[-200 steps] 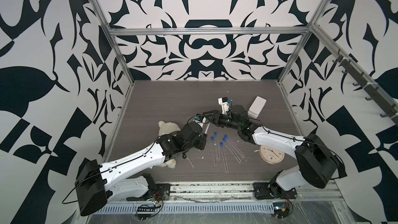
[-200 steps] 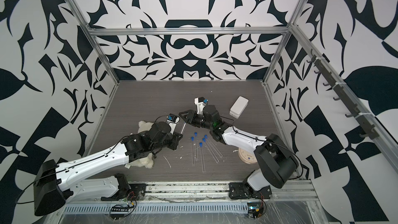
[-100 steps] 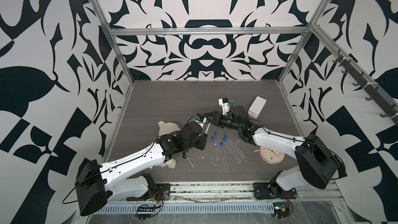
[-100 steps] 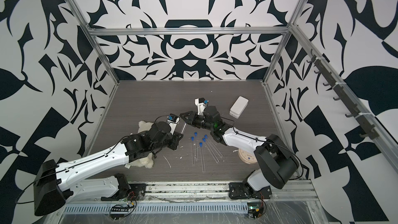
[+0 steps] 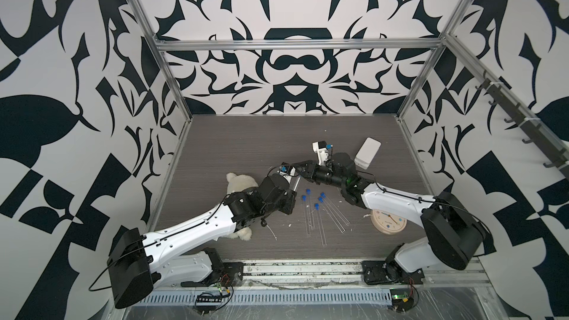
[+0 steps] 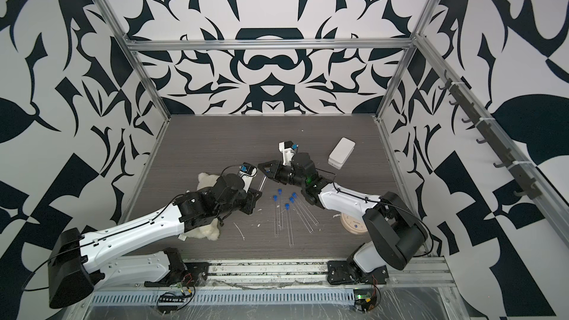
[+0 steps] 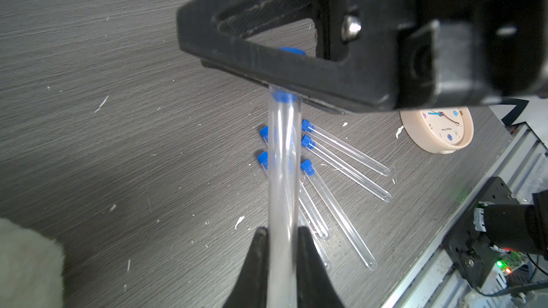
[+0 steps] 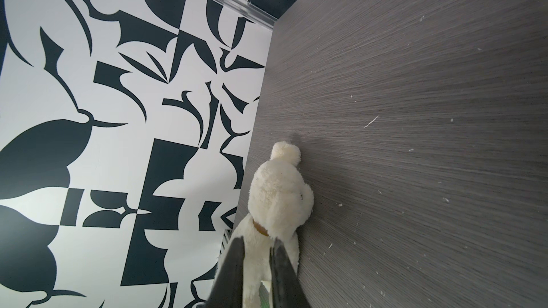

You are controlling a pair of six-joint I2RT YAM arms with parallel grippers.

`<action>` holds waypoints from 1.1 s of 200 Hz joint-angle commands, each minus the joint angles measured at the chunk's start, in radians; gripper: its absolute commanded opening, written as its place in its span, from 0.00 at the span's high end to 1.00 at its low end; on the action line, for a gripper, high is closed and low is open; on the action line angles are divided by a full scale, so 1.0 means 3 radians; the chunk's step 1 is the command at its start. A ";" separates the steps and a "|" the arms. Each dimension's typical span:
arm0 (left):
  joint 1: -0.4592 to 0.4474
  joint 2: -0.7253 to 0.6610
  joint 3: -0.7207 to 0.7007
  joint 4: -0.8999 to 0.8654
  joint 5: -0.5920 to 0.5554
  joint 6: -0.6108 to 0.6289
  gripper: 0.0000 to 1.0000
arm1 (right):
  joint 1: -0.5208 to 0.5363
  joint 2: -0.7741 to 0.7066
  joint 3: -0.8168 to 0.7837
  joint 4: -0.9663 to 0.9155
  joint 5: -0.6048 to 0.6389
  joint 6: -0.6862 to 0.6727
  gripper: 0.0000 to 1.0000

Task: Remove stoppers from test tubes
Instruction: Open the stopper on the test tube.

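My left gripper [image 7: 281,232] is shut on a clear test tube [image 7: 281,173] and holds it off the table; both top views show the tube [image 5: 296,181] [image 6: 261,182] as a short sliver. A blue stopper [image 7: 284,96] still caps it. My right gripper [image 5: 301,173] [image 6: 265,170] reaches across to that end, one of its fingers [image 7: 296,69] lying flat against the stopper, jaws closed in to about a tube's width [image 8: 256,244]. Several more test tubes [image 5: 320,226] [image 6: 289,226] with blue stoppers [image 5: 316,206] [image 6: 287,206] lie side by side on the table.
A cream plush dog [image 5: 238,181] [image 8: 278,191] lies partly under my left arm. A round clock [image 5: 388,221] sits by my right arm, and a white box [image 5: 367,152] lies behind it. White scraps dot the dark table [image 5: 246,143].
My right gripper's jaws have narrowed around the stopper end of the held tube. Both arms have stayed almost where they were.
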 commanded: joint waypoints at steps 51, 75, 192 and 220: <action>0.0009 -0.0046 0.0016 -0.0029 -0.0018 -0.0006 0.95 | 0.0023 -0.0168 0.0125 0.0003 0.0092 -0.0226 0.87; 0.0013 -0.0051 0.0021 -0.0065 0.0004 -0.0017 0.95 | 0.0022 -0.0173 0.0208 -0.0168 0.0166 -0.0394 0.88; 0.0008 -0.0124 -0.0040 -0.0103 0.0043 -0.0077 0.95 | -0.0049 -0.0151 0.0328 -0.0268 0.0303 -0.0523 0.90; 0.0012 -0.0122 -0.0045 -0.0108 0.0048 -0.0078 0.95 | -0.0167 -0.0076 0.0282 0.0006 0.0100 -0.0215 0.90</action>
